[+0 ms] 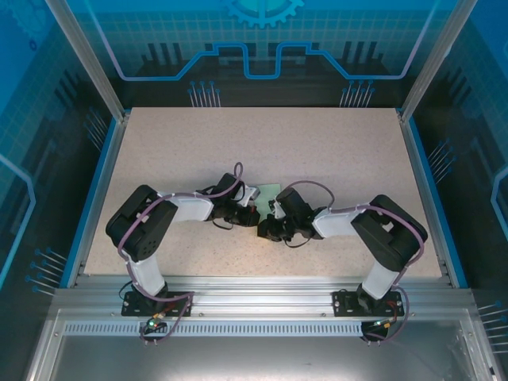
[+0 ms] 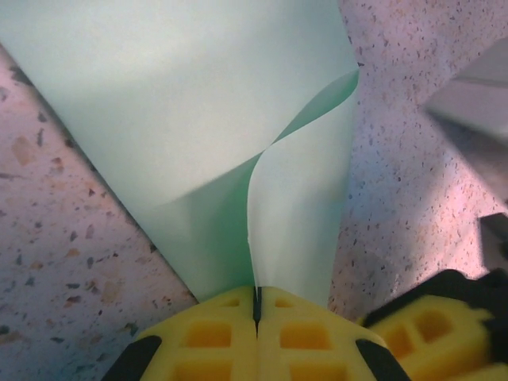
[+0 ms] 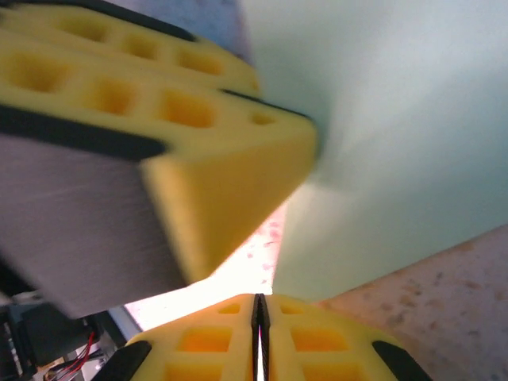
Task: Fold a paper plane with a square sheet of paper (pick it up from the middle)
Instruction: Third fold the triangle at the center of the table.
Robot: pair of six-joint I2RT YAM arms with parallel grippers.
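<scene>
Yellow fingers (image 2: 210, 337) of left hand (image 2: 255, 308): pressed together, pinching the near tip of the square sheet of paper (image 2: 175, 103). Sheet: pale mint, partly folded, one flap curling up. It fans out away from that hand, long axis pointing straight ahead of it, lying mid-tabletop (image 1: 333, 151). Right hand (image 3: 258, 311): just right of the sheet, slightly open, apparently on its edge. Both hands touch the sheet, so neither is nearer; the next crease probably follows that axis.
</scene>
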